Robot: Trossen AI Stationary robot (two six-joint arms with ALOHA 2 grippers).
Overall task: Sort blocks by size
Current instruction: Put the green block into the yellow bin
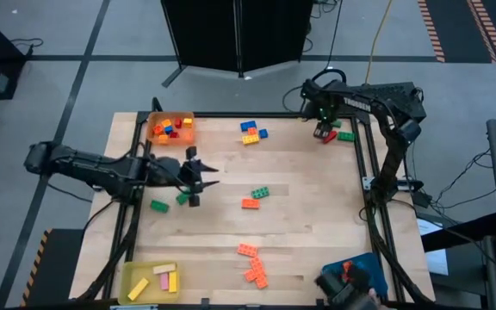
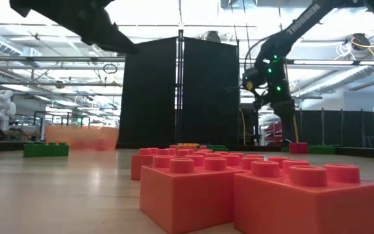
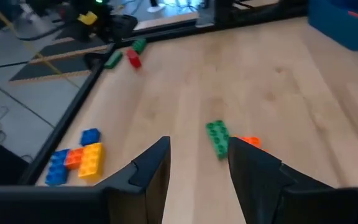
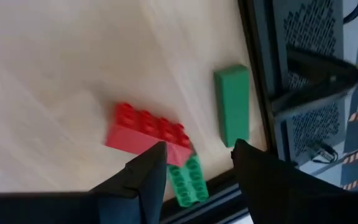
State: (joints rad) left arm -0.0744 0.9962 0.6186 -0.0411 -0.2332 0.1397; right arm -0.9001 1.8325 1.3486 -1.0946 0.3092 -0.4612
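Observation:
Blocks lie scattered on the wooden table (image 1: 300,232). My left gripper (image 1: 198,177) hovers open over the table's left middle, with two green blocks (image 1: 170,201) just near of it; its wrist view shows a green block (image 3: 217,137) and an orange block (image 3: 248,142) ahead. My right gripper (image 4: 197,171) stands open above the far right corner, over a red block (image 4: 145,130) and a small green studded block (image 4: 188,179). A smooth green bar (image 4: 233,104) lies beside them. In the low view my right gripper (image 2: 274,91) hangs well above the table.
An orange tray (image 1: 155,136) with small blocks sits at the far left, a yellow tray (image 1: 136,274) with yellow and pink blocks at the near left, and a blue tray (image 1: 362,263) at the near right. A blue-yellow-orange cluster (image 1: 251,132) lies far centre, orange blocks (image 1: 252,265) near centre.

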